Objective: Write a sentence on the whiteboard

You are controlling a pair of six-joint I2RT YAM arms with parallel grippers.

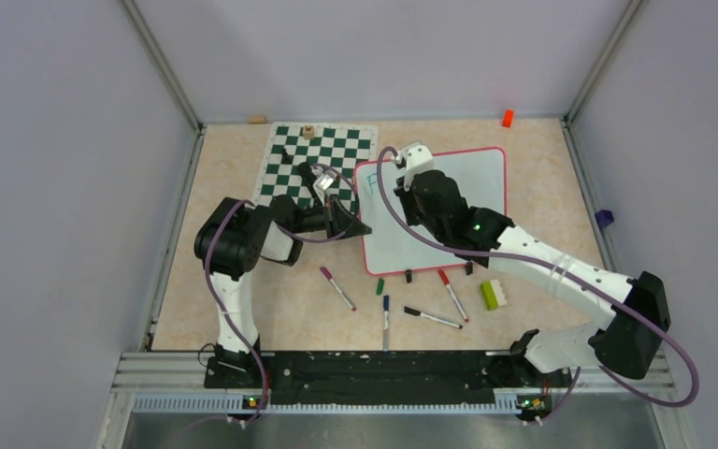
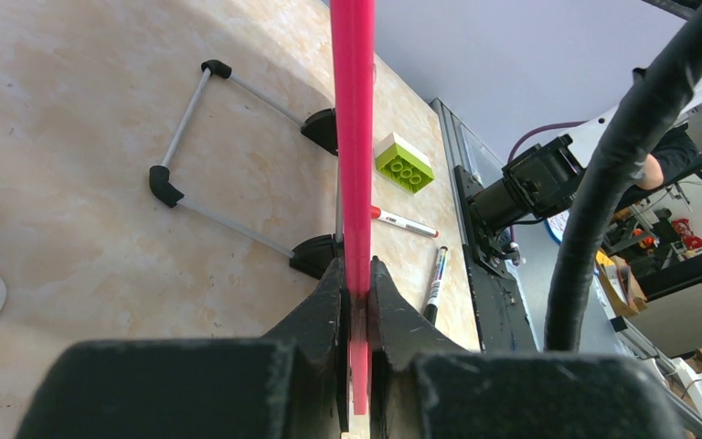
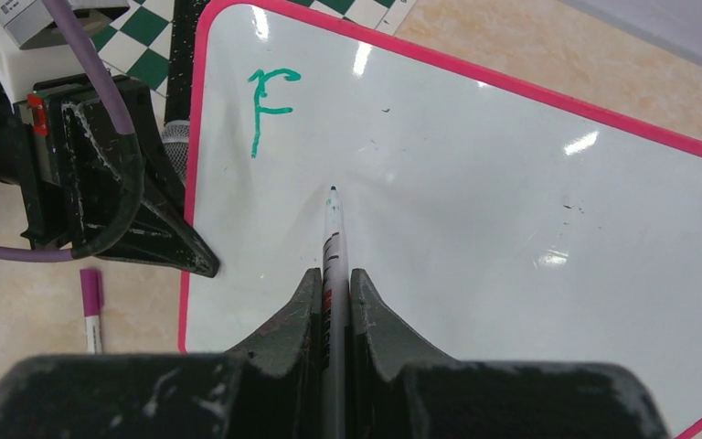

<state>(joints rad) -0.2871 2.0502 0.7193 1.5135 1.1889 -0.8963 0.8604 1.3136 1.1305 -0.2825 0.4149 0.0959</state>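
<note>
The whiteboard [image 1: 481, 178], glossy white with a red-pink frame, sits tilted right of the table's middle. Of the sentence, only a teal-green "F" [image 3: 270, 105] shows, near the board's upper left corner [image 1: 371, 183]. My left gripper [image 2: 356, 270] is shut on the board's pink frame edge [image 2: 353, 137] at its left side [image 1: 360, 227]. My right gripper [image 3: 333, 274] is shut on a white-barrelled marker [image 3: 334, 233]. The marker's dark tip [image 3: 333, 191] is at the board surface, below and right of the "F". I cannot tell whether the tip touches the board.
A green-and-white chess mat [image 1: 323, 154] with a few pieces lies behind the board's left edge. In front of the board lie loose markers: purple [image 1: 337, 287], blue [image 1: 385, 318], black [image 1: 432, 318] and red [image 1: 452, 295]. A green brick [image 1: 493, 295] lies beside them. An orange block [image 1: 507, 118] sits at the back.
</note>
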